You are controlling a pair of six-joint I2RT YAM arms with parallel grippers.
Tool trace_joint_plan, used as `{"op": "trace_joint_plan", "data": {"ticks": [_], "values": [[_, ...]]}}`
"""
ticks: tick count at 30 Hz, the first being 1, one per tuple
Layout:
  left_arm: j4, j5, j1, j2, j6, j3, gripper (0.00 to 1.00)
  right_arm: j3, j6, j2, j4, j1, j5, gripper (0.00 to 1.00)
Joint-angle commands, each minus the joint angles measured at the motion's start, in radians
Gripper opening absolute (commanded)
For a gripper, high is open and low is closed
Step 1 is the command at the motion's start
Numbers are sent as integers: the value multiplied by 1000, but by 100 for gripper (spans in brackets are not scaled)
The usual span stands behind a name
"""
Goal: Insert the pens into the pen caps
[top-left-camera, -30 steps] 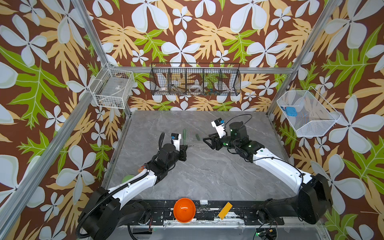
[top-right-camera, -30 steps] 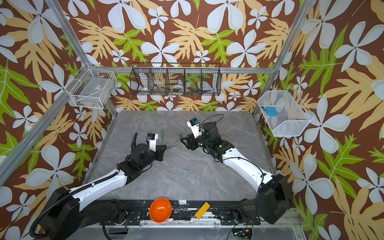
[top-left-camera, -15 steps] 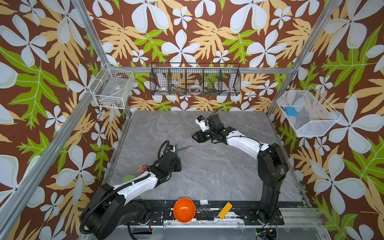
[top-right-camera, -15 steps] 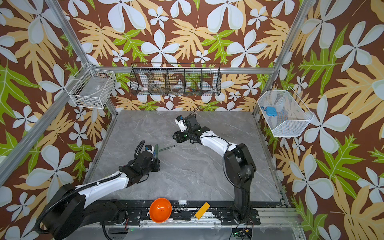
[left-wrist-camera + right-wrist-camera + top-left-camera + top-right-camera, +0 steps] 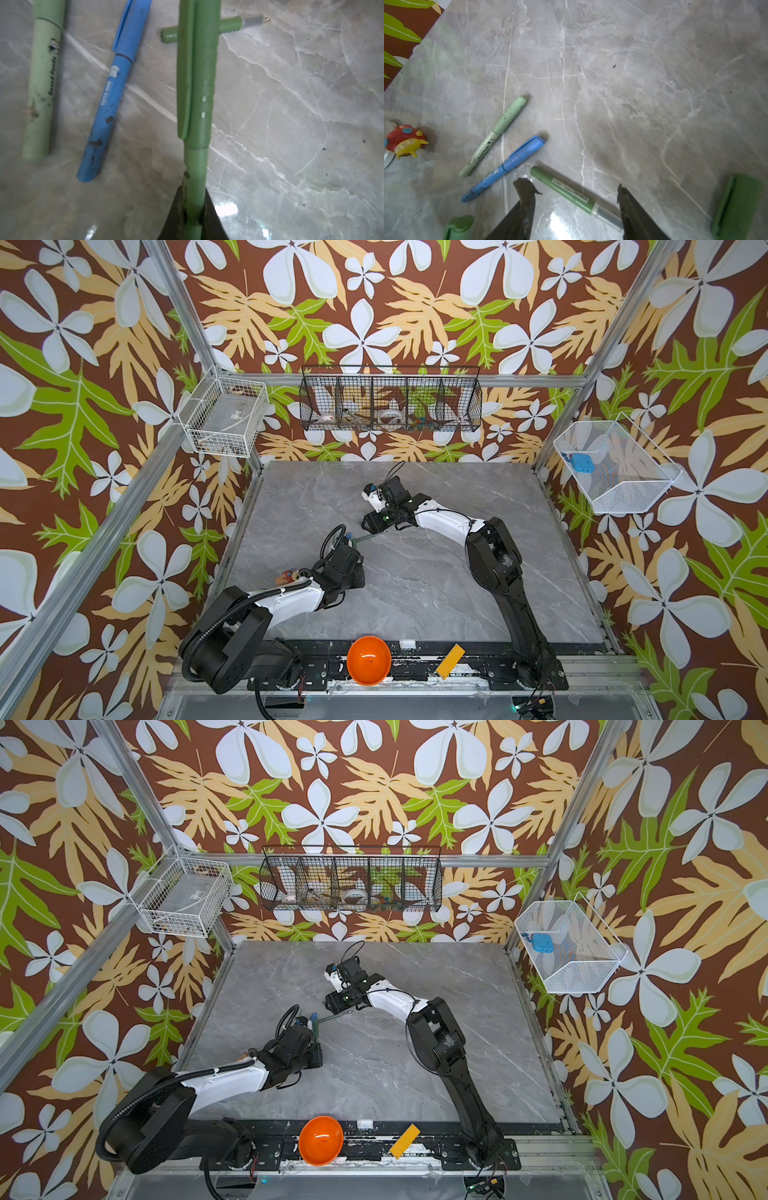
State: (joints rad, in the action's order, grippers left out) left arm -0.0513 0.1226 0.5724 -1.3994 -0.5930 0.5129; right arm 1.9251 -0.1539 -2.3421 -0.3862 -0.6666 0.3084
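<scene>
Capping done: three of the four pens are wearing caps, judging by the wrist views: the pale green pen [image 5: 41,83], the blue pen [image 5: 108,99] and the capped dark green pen [image 5: 197,83].
Capping left: the uncapped dark green pen [image 5: 550,179] is lying bare-nibbed, and the loose dark green cap [image 5: 737,205] is lying apart from it, beyond its nib end; one insertion is remaining.
Left gripper [image 5: 193,199]: pinching the barrel end of the capped dark green pen, at about 9 o'clock from the table's middle in both top views.
Right gripper [image 5: 574,187]: standing wide, its jaws straddling the uncapped dark green pen without visibly touching it.
Pen position: the uncapped dark green pen [image 5: 370,536] is lying at about 10 o'clock from the table's middle, nib pointing between 2 and 3 o'clock.
Finished pair: the pale green pen and the blue pen are lying side by side, not touching.
Materials: round matte plastic barrels; caps are carrying flat moulded clips; the blue barrel is showing dark scuffs; the uncapped pen is bearing a barcode label, a smooth grey grip section and a fine metallic nib.
Tabletop [image 5: 457,593]: glossy grey marble-look slab, white-veined, throwing glare; round pens are likely rolling easily on it.
Bystander: a red-and-yellow toy [image 5: 404,141] is sitting at about 8 o'clock, clear of the work.
</scene>
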Motion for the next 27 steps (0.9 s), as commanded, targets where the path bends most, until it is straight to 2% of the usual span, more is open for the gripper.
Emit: {"op": "trace_joint_plan", "data": {"ticks": [1, 3, 5, 9, 15, 20, 23, 27], "values": [[44, 36, -2, -37, 1, 33, 0, 48, 10, -33, -43, 2, -4, 63], [49, 40, -2, -48, 0, 38, 1, 61, 9, -46, -45, -1, -6, 64], [56, 44, -4, -49, -3, 39, 11, 67, 8, -55, -45, -4, -6, 63], [72, 64, -11, -49, 2, 40, 21, 77, 19, -66, -45, -13, 14, 64], [75, 71, -25, -25, 6, 32, 52, 101, 64, -84, -92, -26, 18, 64], [96, 86, -32, 22, 9, 48, 70, 123, 68, -103, -105, -30, 44, 64], [115, 114, -39, 83, 2, 52, 78, 137, 93, -111, -129, -41, 49, 64], [156, 124, -68, 199, -2, 64, 83, 113, 121, -105, -148, -48, 31, 64]]}}
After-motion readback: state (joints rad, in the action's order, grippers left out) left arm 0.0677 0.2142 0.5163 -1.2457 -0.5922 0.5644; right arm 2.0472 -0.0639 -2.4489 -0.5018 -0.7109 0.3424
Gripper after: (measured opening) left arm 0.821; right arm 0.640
